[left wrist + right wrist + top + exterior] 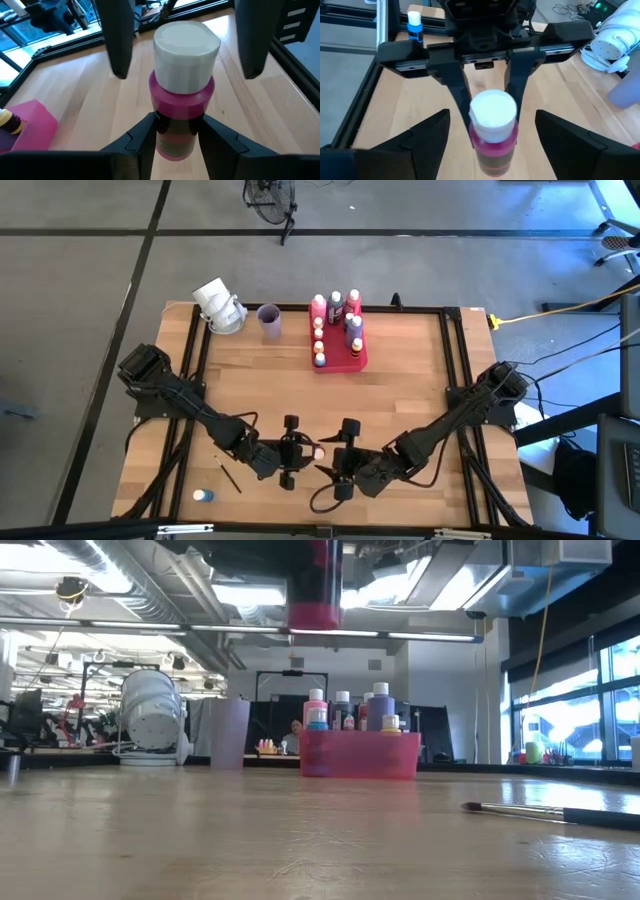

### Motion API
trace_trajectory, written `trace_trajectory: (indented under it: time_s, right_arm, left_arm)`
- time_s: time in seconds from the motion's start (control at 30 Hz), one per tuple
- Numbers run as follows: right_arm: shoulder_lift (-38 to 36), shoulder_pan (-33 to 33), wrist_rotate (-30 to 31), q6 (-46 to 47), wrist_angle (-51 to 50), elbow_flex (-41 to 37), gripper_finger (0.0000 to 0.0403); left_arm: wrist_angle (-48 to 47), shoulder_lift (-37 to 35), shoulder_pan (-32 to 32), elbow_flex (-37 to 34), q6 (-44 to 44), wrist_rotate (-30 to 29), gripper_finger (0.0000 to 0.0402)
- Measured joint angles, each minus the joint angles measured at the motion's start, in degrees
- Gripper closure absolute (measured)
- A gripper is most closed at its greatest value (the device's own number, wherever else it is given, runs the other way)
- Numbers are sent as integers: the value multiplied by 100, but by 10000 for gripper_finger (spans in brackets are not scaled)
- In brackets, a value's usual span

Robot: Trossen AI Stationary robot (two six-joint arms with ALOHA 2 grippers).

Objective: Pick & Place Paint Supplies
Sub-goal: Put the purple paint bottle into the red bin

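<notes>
At the table's near edge, a pink paint bottle (182, 95) with a pale cap is clamped low on its body by the left gripper (290, 450). The right gripper (343, 456) is spread wide, one finger either side of the bottle and not touching it. This looks like a handover. The right fingers should be closed squarely on the body below the cap before the left ones are released. To the left, a blue bottle (203, 495) and a brush (229, 475) lie on the wood. Farther off, the red tray (356, 361) already holds several bottles, beside a lilac cup (268, 321).
</notes>
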Motion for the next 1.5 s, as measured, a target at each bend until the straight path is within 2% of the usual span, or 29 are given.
trace_trajectory:
  time_s: [0.5,0.67,1.1,1.5]
  right_arm:
    - [0,-153,-60,-2,14,0,109]
    - [0,-153,-212,3,25,0,139]
    - [0,-151,-217,-14,36,0,262]
    - [-2,-152,-276,-15,43,0,276]
  left_arm:
    - [128,0,28,0,94,5,272]
    - [126,2,28,0,102,7,272]
    - [124,4,28,0,53,24,272]
    - [122,7,33,0,75,103,272]
